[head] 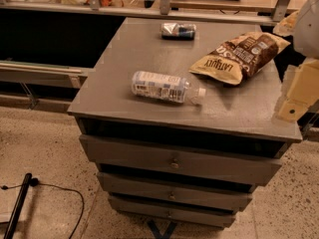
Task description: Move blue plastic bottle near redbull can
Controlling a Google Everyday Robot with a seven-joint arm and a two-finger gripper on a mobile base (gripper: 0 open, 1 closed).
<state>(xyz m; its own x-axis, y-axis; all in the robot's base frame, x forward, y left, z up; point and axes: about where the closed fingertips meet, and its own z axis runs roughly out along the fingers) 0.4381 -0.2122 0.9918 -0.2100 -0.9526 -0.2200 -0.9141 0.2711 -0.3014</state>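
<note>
The blue plastic bottle point(167, 87) lies on its side near the front of the grey cabinet top point(124, 49), white cap pointing right. The redbull can point(178, 30) lies on its side at the back of the top, well apart from the bottle. My gripper point(295, 96) is at the right edge of the view, a pale yellow-white shape beside the cabinet's right front corner, to the right of the bottle and touching nothing.
A yellow-and-brown chip bag point(240, 56) lies on the right part of the top, between the can and my gripper. The cabinet has several drawers point(174, 161) below. A rail and shelf run along the back. A black cable lies on the floor at left.
</note>
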